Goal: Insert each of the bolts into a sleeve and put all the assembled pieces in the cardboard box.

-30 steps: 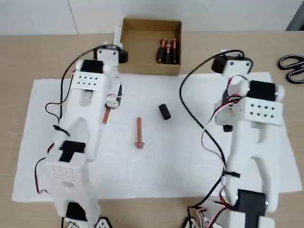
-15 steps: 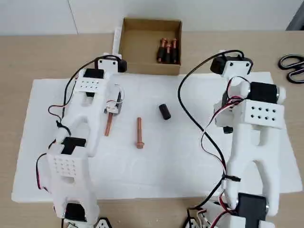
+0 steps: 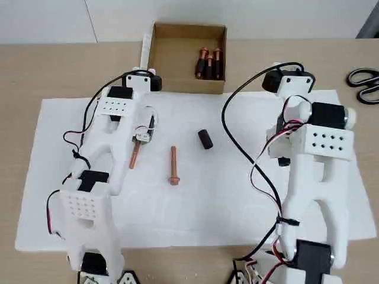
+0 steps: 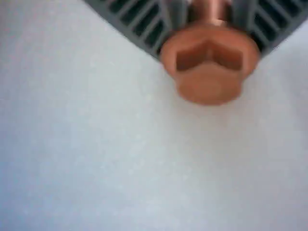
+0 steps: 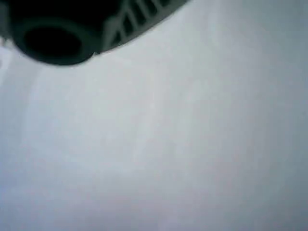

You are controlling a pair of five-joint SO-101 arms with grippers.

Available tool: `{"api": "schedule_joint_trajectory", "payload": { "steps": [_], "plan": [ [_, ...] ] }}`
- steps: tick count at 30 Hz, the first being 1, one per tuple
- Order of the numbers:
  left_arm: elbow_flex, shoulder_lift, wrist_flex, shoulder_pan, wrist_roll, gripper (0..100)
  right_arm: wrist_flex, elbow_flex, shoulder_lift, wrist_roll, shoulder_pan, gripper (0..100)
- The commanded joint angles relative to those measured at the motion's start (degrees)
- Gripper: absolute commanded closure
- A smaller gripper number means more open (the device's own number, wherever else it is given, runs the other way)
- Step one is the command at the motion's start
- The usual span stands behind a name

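Note:
My left gripper (image 3: 141, 136) is shut on a copper bolt (image 3: 135, 155), which hangs tilted just over the white mat (image 3: 225, 201). The left wrist view looks at that bolt's hex head (image 4: 208, 67) between grey fingers (image 4: 139, 24). A second bolt (image 3: 173, 165) lies loose in the middle of the mat, and a black sleeve (image 3: 205, 139) lies to its right. My right gripper (image 3: 283, 156) sits low over the mat's right side, shut on another black sleeve (image 5: 50, 41). The cardboard box (image 3: 174, 59) at the back holds assembled pieces (image 3: 210, 64).
Scissors (image 3: 364, 84) lie on the wooden table at the far right, off the mat. Black cables loop from both arms over the mat. The front half of the mat between the arms is bare.
The left arm has moved only a little with the bolt in its grip. The right arm has shifted only slightly.

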Motion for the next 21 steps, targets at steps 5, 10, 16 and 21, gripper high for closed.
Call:
{"api": "schedule_joint_trajectory", "payload": {
  "steps": [5,10,16,21],
  "plan": [
    [-6.2,-9.0,6.9,-0.3,0.0,99,0.8,-2.0,-2.9,0.1,-0.5,99.5],
    [-9.6,-15.0,12.5,-0.3,0.0,99,5.7,-10.2,-4.4,0.1,-0.5,99.5],
    [-9.9,-19.5,17.4,-0.3,0.0,99,5.6,-11.8,-18.6,0.1,-0.5,99.5],
    [-8.5,-22.7,19.4,-0.3,0.0,99,5.6,-7.6,-31.4,0.1,-0.5,99.5]
  ]
}}
